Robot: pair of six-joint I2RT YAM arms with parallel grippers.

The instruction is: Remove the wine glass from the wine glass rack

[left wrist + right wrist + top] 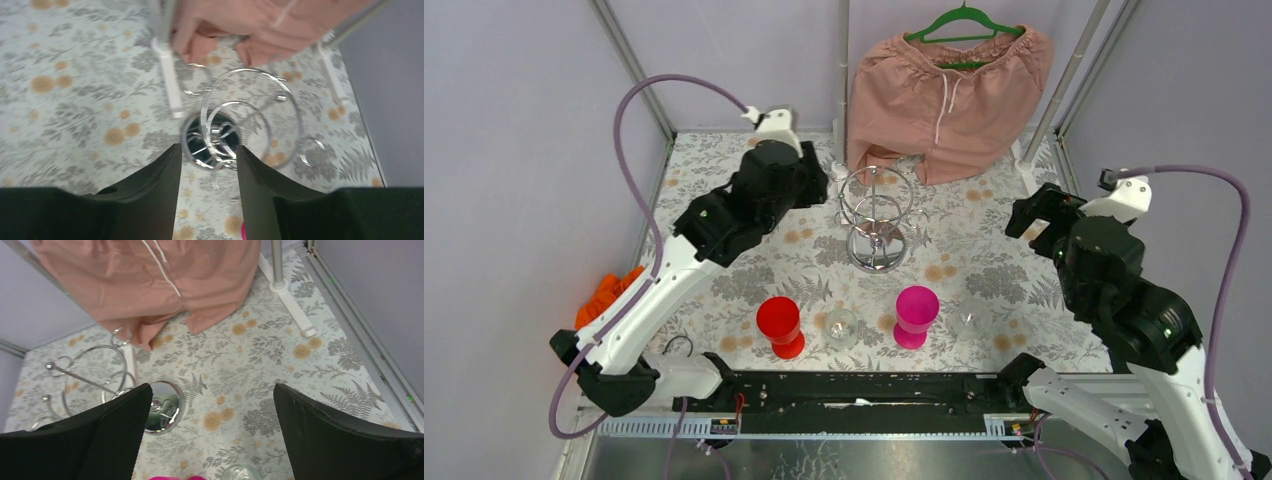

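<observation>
The chrome wine glass rack [878, 216] stands at the table's middle back, and I see no glass hanging on its ring. It also shows in the left wrist view [240, 125] and the right wrist view [95, 375]. A red wine glass [779, 325], a clear one [841, 325], a magenta one [916, 314] and another clear one [969, 320] stand upright on the table in front. My left gripper [814, 186] is open and empty, just left of the rack [207, 152]. My right gripper [1030, 215] is open wide and empty, to the rack's right [212, 390].
Pink shorts [949, 95] on a green hanger [964, 20] hang behind the rack from a grey frame pole [844, 70]. An orange cloth [609, 290] lies off the table's left edge. Slanted frame poles stand at both back corners.
</observation>
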